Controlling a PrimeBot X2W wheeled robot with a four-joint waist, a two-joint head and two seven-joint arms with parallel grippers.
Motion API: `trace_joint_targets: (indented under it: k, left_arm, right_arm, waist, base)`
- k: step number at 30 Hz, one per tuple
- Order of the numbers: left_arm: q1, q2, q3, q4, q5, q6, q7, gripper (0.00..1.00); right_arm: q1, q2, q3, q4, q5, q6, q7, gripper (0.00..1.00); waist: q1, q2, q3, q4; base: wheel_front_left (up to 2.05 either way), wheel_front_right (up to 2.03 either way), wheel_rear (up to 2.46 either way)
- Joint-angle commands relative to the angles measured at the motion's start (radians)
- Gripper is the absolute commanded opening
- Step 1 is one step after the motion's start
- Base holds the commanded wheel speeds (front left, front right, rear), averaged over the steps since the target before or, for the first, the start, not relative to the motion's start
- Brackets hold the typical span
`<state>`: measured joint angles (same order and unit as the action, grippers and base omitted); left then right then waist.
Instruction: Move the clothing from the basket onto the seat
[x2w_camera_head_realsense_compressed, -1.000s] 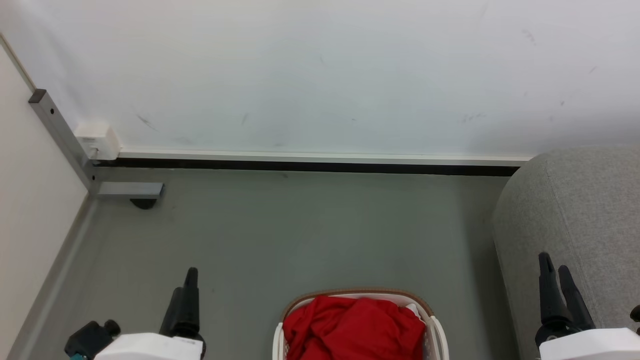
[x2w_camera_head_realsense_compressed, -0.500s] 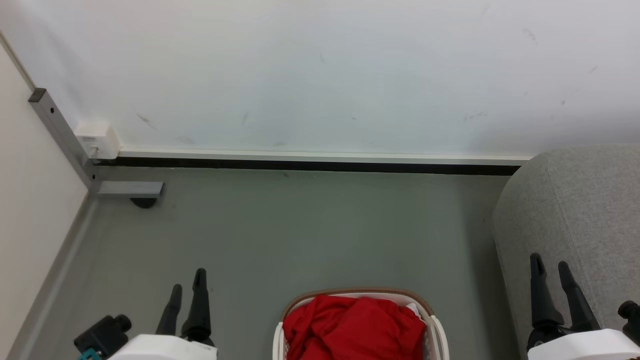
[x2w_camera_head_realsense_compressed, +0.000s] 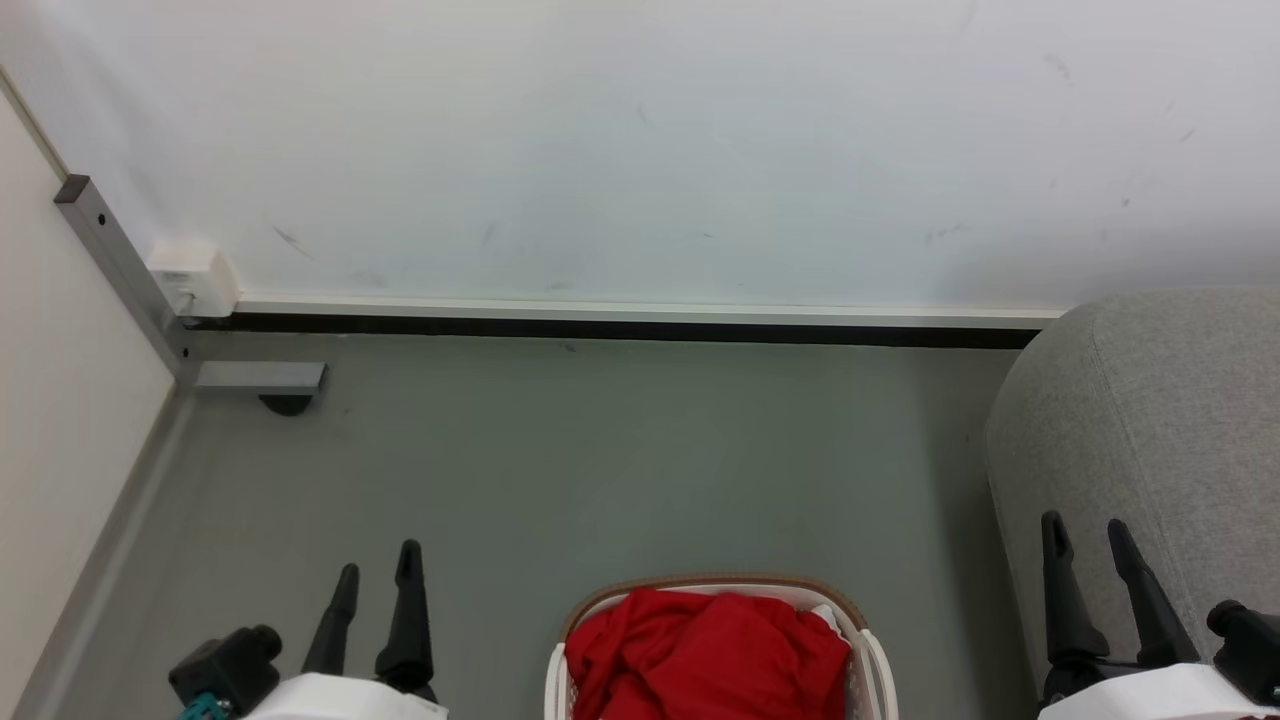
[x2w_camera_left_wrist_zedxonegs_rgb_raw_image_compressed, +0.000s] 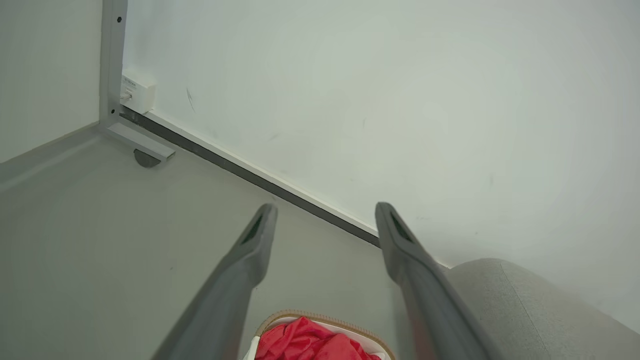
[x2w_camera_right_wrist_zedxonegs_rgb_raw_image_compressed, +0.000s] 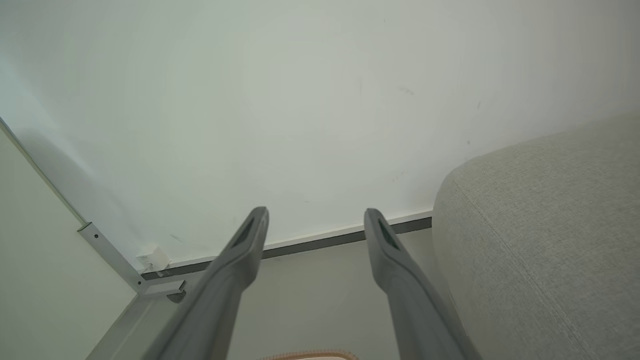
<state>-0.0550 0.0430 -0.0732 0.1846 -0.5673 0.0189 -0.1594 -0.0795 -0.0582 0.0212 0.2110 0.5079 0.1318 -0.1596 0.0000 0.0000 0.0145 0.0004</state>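
Red fabric clothing (x2w_camera_head_realsense_compressed: 705, 650) is filling the oval cream plastic basket (x2w_camera_head_realsense_compressed: 720, 581); left gripper (x2w_camera_head_realsense_compressed: 378, 560) and right gripper (x2w_camera_head_realsense_compressed: 1085, 525) are flanking it, fingers apart, empty, apparently readying a grasp.

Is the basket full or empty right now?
Full. Red clothing is heaped up to the brown rim of the basket; the head view's bottom edge cuts off its nearer part.

A sparse room, partly home-like: scuffed white wall (x2w_camera_head_realsense_compressed: 640, 150), plain grey floor (x2w_camera_head_realsense_compressed: 600, 450), metal partition post (x2w_camera_head_realsense_compressed: 115, 260), upholstered grey seat (x2w_camera_head_realsense_compressed: 1150, 420), laundry basket (x2w_camera_head_realsense_compressed: 720, 581).
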Motion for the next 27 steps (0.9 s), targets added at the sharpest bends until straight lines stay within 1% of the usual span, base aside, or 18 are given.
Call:
trace_joint_targets:
  k: [1, 12, 27]
  left_arm:
    - [-0.001, 0.008, -0.002, -0.006, 0.039, 0.002, -0.010, 1.00]
    - [0.012, 0.009, -0.010, -0.010, 0.164, 0.010, -0.036, 1.00]
    - [0.020, 0.010, -0.016, 0.005, 0.310, 0.017, -0.068, 1.00]
  right_arm:
    - [-0.015, -0.006, 0.001, -0.003, -0.030, -0.001, -0.010, 1.00]
    - [-0.010, -0.003, 0.003, 0.005, -0.139, -0.001, -0.036, 1.00]
    - [0.004, 0.003, -0.006, 0.036, -0.244, -0.002, -0.067, 1.00]
  waist:
    - [0.0000, 0.0000, 0.000, 0.000]
    - [0.0000, 0.0000, -0.001, -0.001]
    - [0.0000, 0.0000, 0.001, -0.002]
  base:
    - [0.00, 0.00, 0.00]
    - [0.00, 0.00, 0.00]
    - [0.00, 0.00, 0.00]
